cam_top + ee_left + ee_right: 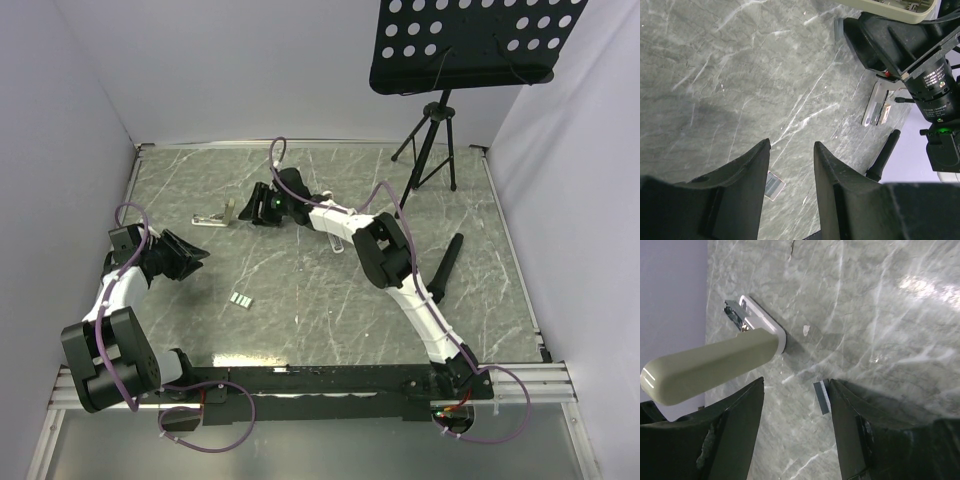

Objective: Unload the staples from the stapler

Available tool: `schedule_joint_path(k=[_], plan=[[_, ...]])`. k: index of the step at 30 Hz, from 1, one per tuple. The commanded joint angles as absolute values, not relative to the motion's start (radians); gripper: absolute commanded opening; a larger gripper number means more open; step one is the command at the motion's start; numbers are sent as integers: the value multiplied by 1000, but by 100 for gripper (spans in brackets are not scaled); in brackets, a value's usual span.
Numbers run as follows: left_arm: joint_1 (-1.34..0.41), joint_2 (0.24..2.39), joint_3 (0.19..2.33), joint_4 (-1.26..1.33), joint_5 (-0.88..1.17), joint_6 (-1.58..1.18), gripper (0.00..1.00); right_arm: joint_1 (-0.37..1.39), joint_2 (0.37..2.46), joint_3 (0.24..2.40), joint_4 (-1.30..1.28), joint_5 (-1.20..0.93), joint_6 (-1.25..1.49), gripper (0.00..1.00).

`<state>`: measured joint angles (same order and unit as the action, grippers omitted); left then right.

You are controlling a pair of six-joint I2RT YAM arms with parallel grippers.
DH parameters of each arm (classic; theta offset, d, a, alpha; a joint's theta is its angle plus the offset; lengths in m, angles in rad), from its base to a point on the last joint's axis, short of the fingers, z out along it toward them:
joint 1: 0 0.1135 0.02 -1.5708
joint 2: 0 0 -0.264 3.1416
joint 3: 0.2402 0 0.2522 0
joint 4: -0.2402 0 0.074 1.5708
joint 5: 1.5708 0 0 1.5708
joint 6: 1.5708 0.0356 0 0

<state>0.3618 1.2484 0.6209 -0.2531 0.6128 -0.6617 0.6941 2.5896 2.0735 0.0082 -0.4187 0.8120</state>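
Toward the back left of the counter (340,320) lies the stapler (214,217), its base flat on the surface and its lid hinged up, just left of the right tool (255,207). The overhead view gives this layout but little detail. The right wrist view shows more: the pale lid (710,362) slants over one finger toward the camera, while the white base (762,320) with its metal channel rests on the counter beyond. The right tool (796,390) has its fingers apart with only bare counter between them, gripping nothing. A small grey sliver (821,396) sits at the inner edge of the other finger, and I cannot tell whether it belongs to the tool. The left tool (198,256) is well apart from the stapler, nearer the front left, also spread and empty. Its own camera looks across the counter through the gap of the left tool (791,150) and picks up the stapler (876,106) from the far side, with the right tool (880,45) just below it. That view also shows the ridges on a grey block (774,184) lying below the fingers, which overhead is only a small patch (241,299). A black rod (447,265) lies on the right, and a stand (430,140) is at the back.
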Motion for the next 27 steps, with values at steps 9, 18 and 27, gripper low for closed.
schedule_joint_path(k=[9, 18, 27], plan=[[348, 1233, 632, -256, 617, -646, 45, 745, 2549, 2043, -156, -371, 729, 54], [345, 1239, 632, -262, 609, -650, 46, 779, 2548, 2079, -233, -313, 683, 46], [342, 1218, 629, -262, 591, -657, 47, 811, 2525, 2086, -313, -175, 650, 37]])
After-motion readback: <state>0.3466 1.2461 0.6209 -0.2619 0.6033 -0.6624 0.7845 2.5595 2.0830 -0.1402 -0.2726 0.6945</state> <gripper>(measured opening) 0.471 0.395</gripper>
